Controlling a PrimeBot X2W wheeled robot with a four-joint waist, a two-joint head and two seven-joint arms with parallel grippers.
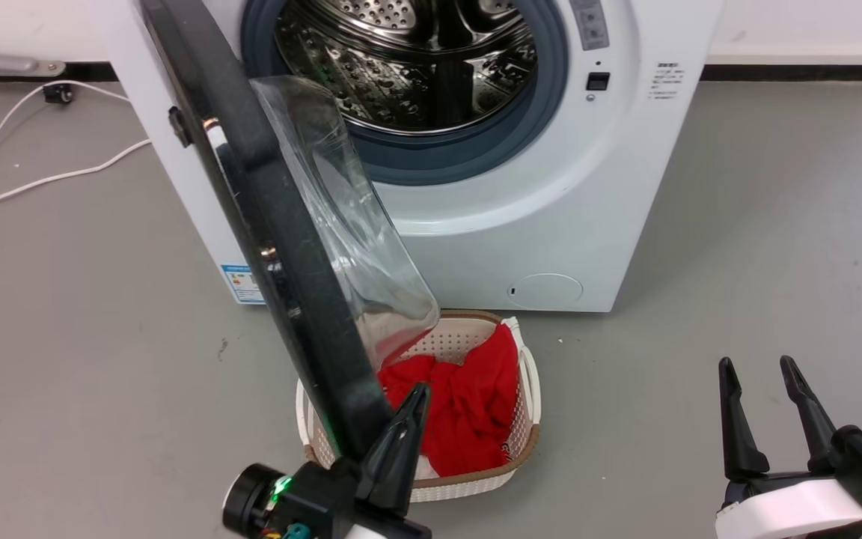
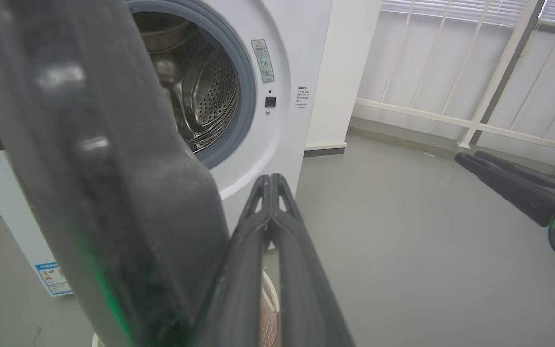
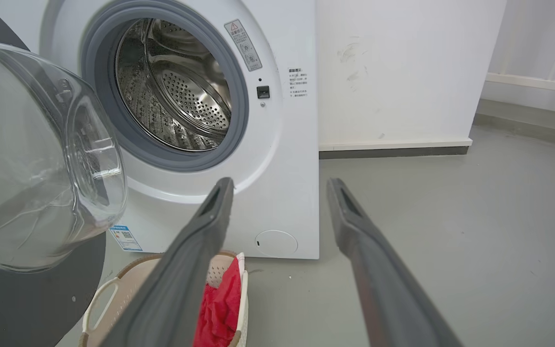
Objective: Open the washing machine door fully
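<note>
The washing machine (image 1: 551, 209) is a white front-loader with its steel drum exposed. Its door (image 1: 274, 247) has swung out towards me and stands edge-on, a black ring with the clear glass bowl (image 3: 41, 159) bulging to the right. My left gripper (image 1: 420, 393) is shut with nothing between its fingers. It lies against the inner side of the door's free edge, low down. In the left wrist view the door (image 2: 94, 193) looms just left of the shut fingers (image 2: 270, 179). My right gripper (image 1: 756, 367) stands open over the floor at lower right, apart from the machine (image 3: 287, 168).
A pale perforated basket (image 1: 528, 374) holding red cloth (image 1: 468, 404) sits on the floor below the door, in front of the machine. A white cable (image 1: 27, 183) trails over the grey floor on the left. A white railing (image 2: 499, 72) lines the far right.
</note>
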